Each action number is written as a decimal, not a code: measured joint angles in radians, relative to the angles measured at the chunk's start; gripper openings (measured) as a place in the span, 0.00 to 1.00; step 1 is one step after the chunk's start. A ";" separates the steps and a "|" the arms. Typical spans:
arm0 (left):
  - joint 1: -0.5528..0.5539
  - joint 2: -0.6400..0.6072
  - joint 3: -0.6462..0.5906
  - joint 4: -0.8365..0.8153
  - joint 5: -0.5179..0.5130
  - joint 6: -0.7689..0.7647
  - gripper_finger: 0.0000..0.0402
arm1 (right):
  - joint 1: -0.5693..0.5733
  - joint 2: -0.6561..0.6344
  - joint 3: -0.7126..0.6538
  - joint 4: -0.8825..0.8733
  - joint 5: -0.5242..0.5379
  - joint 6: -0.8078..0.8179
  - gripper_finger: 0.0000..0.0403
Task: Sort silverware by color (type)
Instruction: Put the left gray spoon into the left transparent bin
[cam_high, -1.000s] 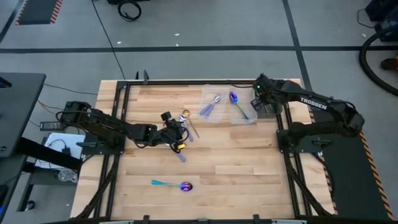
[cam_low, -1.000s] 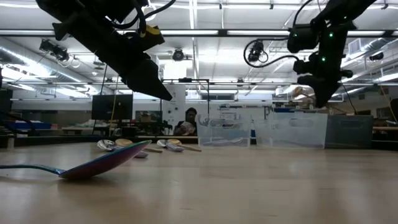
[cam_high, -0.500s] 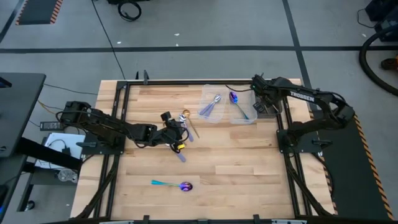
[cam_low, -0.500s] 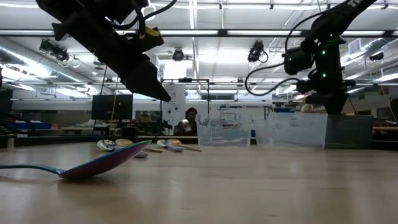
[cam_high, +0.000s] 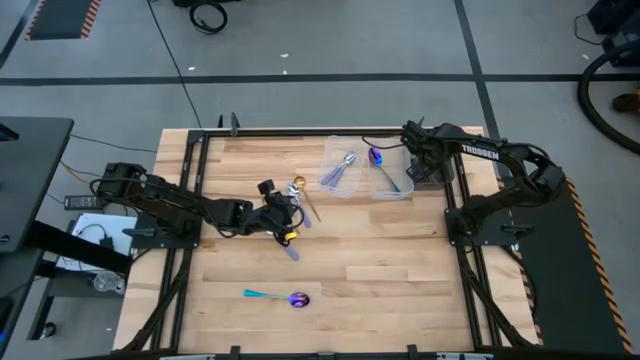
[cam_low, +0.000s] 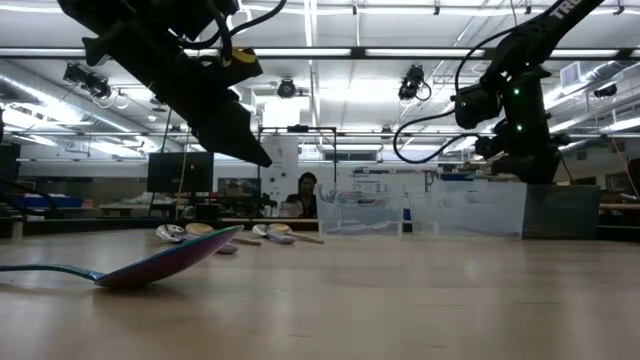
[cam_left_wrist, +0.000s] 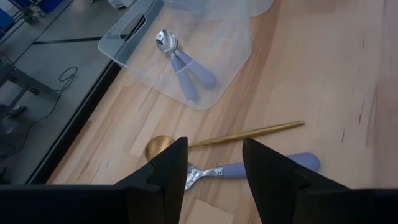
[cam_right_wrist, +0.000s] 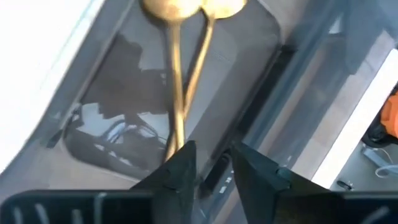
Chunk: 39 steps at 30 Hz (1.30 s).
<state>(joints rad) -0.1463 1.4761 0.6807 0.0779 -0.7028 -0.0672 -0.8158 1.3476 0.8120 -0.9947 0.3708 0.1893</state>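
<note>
Silverware lies part sorted: 2 slim gold spoons (cam_right_wrist: 186, 37) rest in the dark grey plastic bin (cam_high: 395, 190) at the worktop's far edge, below the right gripper (cam_right_wrist: 210, 167), jaws slightly parted, seemingly just letting go. Left gripper (cam_left_wrist: 214, 168), jaws spread, hovers over a gold spoon (cam_left_wrist: 217, 138) and a silver lilac-handled spoon (cam_left_wrist: 249, 169) mid-worktop, likely next.

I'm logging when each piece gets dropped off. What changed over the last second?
The right gripper moved toward the table's middle and lower, over the tray's right bin, where two gold spoons lie; whether it has let go cannot be told. The left gripper stayed open over the loose pile; table spoons unmoved.
</note>
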 joint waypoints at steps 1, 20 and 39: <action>0.000 0.000 0.000 -0.003 0.000 0.000 0.40 | 0.000 0.000 0.000 0.001 -0.007 -0.005 0.30; 0.051 0.000 0.000 -0.228 0.413 -0.022 0.40 | 0.051 -0.241 0.000 0.156 -0.051 -0.060 0.39; 0.062 0.000 0.001 -0.363 0.630 0.185 0.40 | 0.367 -0.333 0.000 0.377 -0.138 -0.081 0.39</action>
<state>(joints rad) -0.0845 1.4761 0.6819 -0.2851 -0.0731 0.1177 -0.4487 1.0141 0.8120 -0.6177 0.2329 0.1085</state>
